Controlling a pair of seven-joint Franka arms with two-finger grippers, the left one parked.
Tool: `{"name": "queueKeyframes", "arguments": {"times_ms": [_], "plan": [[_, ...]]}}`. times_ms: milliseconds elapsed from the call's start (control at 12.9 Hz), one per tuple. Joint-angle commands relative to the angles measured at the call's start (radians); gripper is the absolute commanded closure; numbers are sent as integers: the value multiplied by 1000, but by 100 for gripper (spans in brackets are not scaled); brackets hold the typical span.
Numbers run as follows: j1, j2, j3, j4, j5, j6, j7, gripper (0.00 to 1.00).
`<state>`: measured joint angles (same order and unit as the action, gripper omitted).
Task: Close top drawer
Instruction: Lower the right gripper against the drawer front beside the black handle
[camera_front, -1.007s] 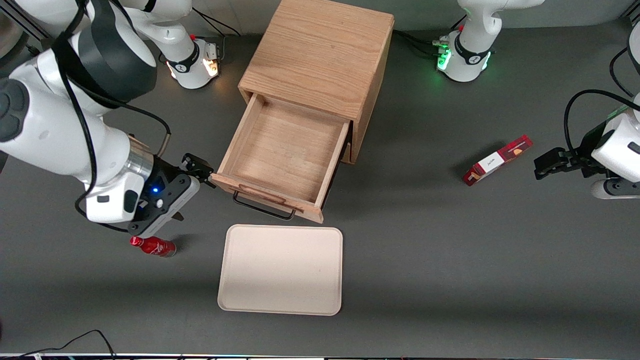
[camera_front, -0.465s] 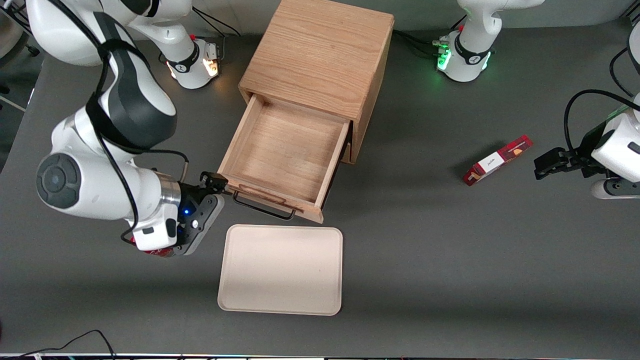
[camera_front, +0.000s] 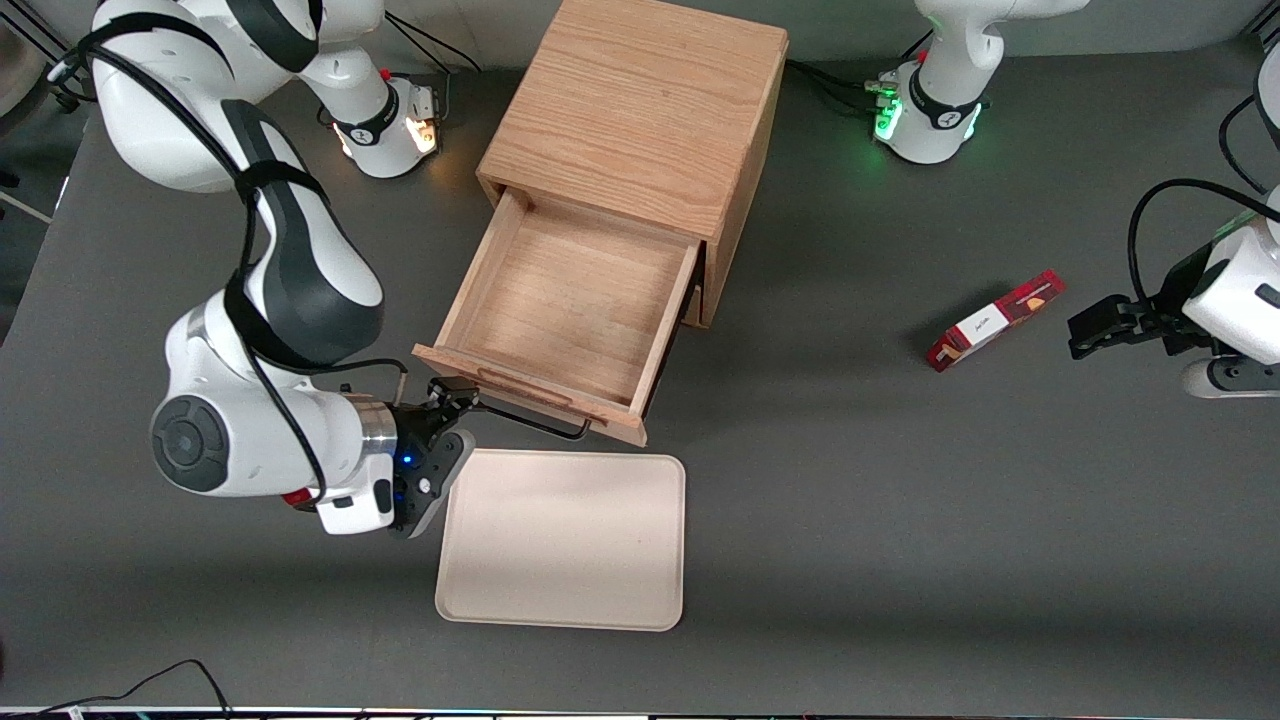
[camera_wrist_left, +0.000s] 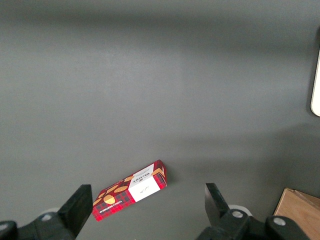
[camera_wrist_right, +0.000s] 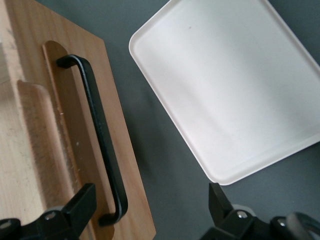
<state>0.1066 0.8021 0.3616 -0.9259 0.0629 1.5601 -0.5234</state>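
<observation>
The top drawer (camera_front: 570, 300) stands pulled far out of the light oak cabinet (camera_front: 640, 110), and its inside is bare. A black wire handle (camera_front: 540, 425) runs along its flat front. My gripper (camera_front: 462, 402) is in front of that drawer front, at the end of the handle toward the working arm's side, with its fingers open. In the right wrist view the drawer front (camera_wrist_right: 120, 150) and the handle (camera_wrist_right: 97, 130) fill much of the frame. The gripper (camera_wrist_right: 150, 210) straddles the handle's end and the front's edge without touching either.
A cream tray (camera_front: 565, 540) lies flat on the table just nearer the front camera than the drawer, close beside my gripper; the wrist view shows this tray (camera_wrist_right: 235, 90) too. A red snack box (camera_front: 995, 320) lies toward the parked arm's end. A red bottle (camera_front: 293, 497) peeks out under my arm.
My arm swung from beside the drawer's corner round to the front of the drawer, nearer the front camera and the tray. It now covers most of the red bottle. The drawer has not moved.
</observation>
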Motion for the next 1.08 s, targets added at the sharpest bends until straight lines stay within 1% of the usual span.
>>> {"name": "queueKeyframes", "arguments": {"times_ms": [0, 387, 1007], "plan": [[21, 31, 3, 53, 15, -6, 40, 0], [34, 65, 5, 50, 17, 26, 71, 0], [38, 71, 5, 27, 20, 25, 85, 0]]}}
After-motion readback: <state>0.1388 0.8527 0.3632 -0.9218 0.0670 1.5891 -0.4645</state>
